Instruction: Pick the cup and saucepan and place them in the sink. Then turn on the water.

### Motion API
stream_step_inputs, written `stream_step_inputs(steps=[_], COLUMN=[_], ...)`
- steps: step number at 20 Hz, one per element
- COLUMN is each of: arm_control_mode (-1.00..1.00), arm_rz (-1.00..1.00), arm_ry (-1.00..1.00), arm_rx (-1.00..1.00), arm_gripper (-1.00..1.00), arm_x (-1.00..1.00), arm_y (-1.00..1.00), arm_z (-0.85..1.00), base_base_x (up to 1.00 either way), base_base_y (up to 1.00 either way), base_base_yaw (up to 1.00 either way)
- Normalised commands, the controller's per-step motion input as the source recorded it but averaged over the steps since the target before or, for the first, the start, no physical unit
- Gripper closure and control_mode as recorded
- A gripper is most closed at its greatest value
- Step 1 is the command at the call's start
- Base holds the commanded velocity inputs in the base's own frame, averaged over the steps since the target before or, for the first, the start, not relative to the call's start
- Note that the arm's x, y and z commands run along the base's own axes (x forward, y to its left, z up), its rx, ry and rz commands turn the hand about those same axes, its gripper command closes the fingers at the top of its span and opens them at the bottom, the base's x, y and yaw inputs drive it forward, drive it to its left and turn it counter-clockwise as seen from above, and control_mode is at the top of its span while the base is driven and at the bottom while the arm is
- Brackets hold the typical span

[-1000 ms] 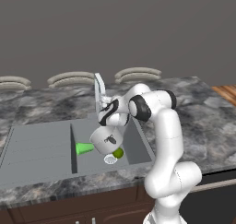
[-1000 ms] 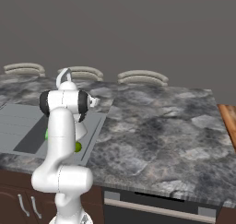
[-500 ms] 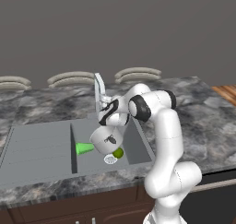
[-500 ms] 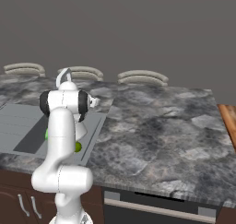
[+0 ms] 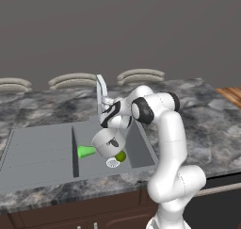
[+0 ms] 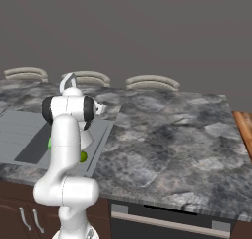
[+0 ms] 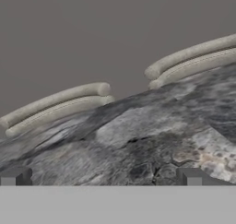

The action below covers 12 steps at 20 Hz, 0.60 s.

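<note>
In the left base view the cup (image 5: 86,151) and saucepan (image 5: 109,142) lie in the sink (image 5: 42,150), in the hand view the released fingers (image 7: 102,177) face the desk (image 7: 138,140), so turning on water seems next

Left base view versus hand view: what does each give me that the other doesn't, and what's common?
Left base view: the sink with the cup lying on its side in the basin, a small yellow-green ball by the drain, and the faucet. Hand view: the claw, open, tips wide apart with nothing between. Both: the marbled counter and the curved beige pieces at the back wall.
</note>
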Motion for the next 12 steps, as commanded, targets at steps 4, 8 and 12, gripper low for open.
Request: stream_step_inputs(steps=[4, 8, 12], arm_control_mode=[-1.0, -1.0, -1.0], arm_rz=[0.0, 0.0, 0.0], arm_ry=[-0.01, 0.0, 0.0], arm_rx=[0.0, 0.0, 0.0], arm_gripper=[-1.0, -1.0, -1.0], arm_x=[0.0, 0.0, -0.03], arm_y=[-1.0, -1.0, -0.98], arm_z=[0.02, 0.15, 0.22], base_base_x=[0.0, 0.0, 0.0], base_base_y=[0.0, 0.0, 0.0], base_base_yaw=[0.0, 0.0, 0.0])
